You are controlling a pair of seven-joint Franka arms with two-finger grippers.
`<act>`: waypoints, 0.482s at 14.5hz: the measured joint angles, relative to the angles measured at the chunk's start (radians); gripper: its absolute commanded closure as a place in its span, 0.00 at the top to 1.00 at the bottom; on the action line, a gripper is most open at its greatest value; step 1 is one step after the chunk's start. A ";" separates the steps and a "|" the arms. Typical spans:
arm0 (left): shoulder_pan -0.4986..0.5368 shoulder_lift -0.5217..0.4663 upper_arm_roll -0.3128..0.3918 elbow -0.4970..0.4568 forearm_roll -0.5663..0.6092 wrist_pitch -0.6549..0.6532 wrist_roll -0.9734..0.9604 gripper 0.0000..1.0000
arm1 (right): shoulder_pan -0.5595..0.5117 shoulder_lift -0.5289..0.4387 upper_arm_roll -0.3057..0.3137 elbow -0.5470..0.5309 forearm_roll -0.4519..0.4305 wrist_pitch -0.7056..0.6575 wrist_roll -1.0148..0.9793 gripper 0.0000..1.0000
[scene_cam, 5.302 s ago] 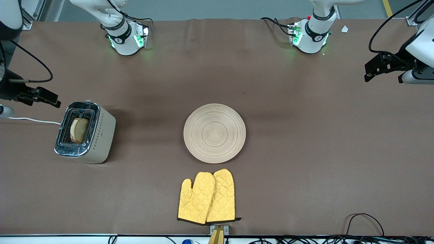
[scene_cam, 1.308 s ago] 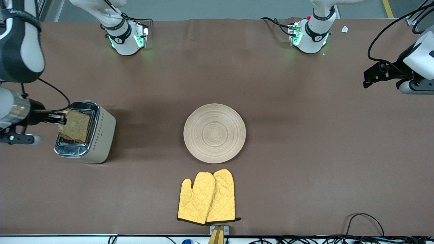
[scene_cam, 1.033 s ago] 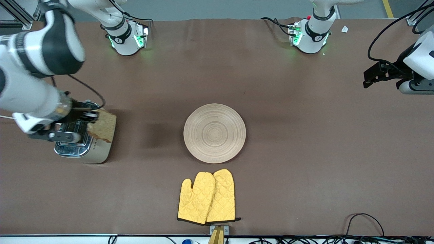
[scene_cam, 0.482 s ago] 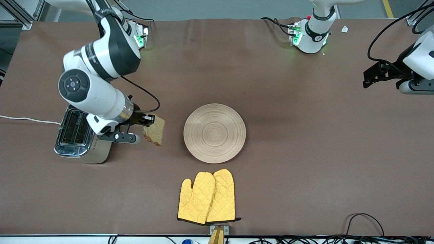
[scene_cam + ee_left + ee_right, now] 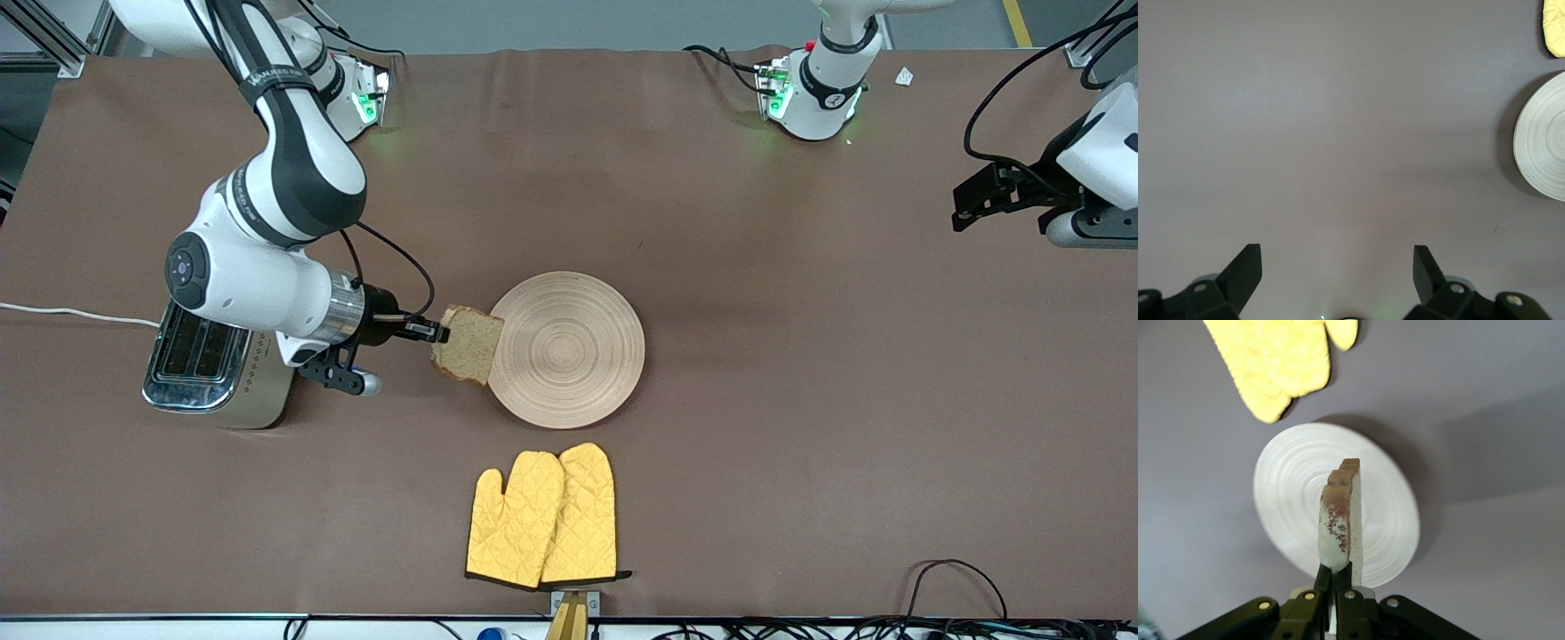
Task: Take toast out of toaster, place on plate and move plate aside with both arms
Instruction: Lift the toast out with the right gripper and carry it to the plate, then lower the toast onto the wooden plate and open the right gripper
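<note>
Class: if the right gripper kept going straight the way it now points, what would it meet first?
Probably the round pale beige wooden plate: the right gripper, holding the speckled tan-brown toast slice, points across its rim. Its height above the plate is unclear.

Both arms are glossy white shells broken by black bands and black joint caps; the right arm (image 5: 267,222) carries a round black disc with small pale dots at its elbow, white lettering along a black strap, and a brushed-metal ring before the wrist; a thin black cable loops off it at about 3 o'clock. The bases glow green — right base (image 5: 342,89), left base (image 5: 813,89); the right gripper (image 5: 1335,613) is matte black with silver screws.
</note>
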 measured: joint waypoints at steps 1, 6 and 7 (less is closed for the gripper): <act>0.000 0.002 0.000 0.000 0.000 0.000 0.000 1.00 | 0.006 0.000 0.002 -0.006 0.016 0.001 0.014 0.00; -0.001 0.015 0.000 0.000 0.000 0.000 0.000 1.00 | 0.150 0.000 0.010 -0.016 0.031 0.089 0.134 0.00; -0.002 0.018 0.000 0.000 0.000 0.000 0.000 1.00 | 0.181 0.003 0.011 -0.023 0.031 0.112 0.150 0.00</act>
